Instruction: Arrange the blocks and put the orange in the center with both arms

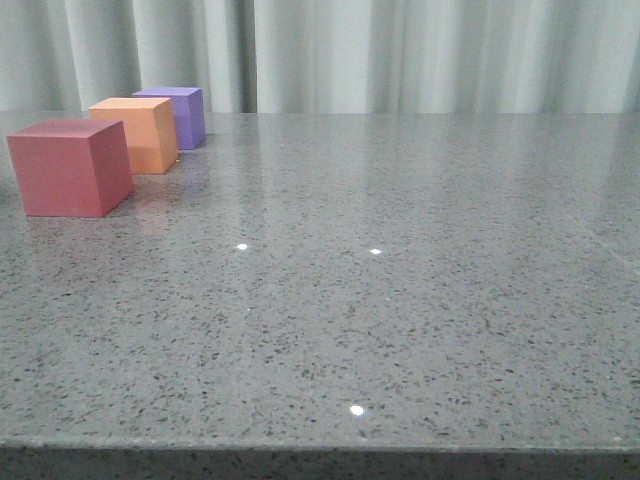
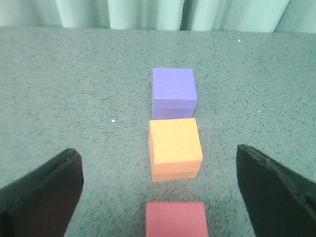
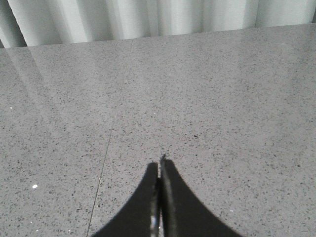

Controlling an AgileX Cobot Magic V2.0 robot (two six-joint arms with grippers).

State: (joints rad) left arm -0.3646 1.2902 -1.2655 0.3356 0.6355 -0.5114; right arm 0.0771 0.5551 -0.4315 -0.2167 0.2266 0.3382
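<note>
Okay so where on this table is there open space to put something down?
Most of the grey table is bare: everything right of the red cube, orange cube and purple cube, and the front edge. The far-left corner is crowded, the cubes lined up close together.

Three blocks stand in a row on the table (image 1: 420, 330), all at its left side — the row runs from the near-left back toward the curtain (image 1: 420, 55) that hangs behind the far edge. The nearest cube (image 1: 70, 166) sits furthest left; behind it and a little to the right is the middle cube (image 1: 137, 133); behind that again stands the far cube (image 1: 180, 115). In the left wrist view a small gap shows between the nearest and middle cubes — none shows between the middle and far ones. The left gripper (image 2: 160, 197) hovers in line with the row, its fingers wide to either side of the nearest cube. The right gripper (image 3: 159, 197) is over bare table, well apart from the blocks.
</note>
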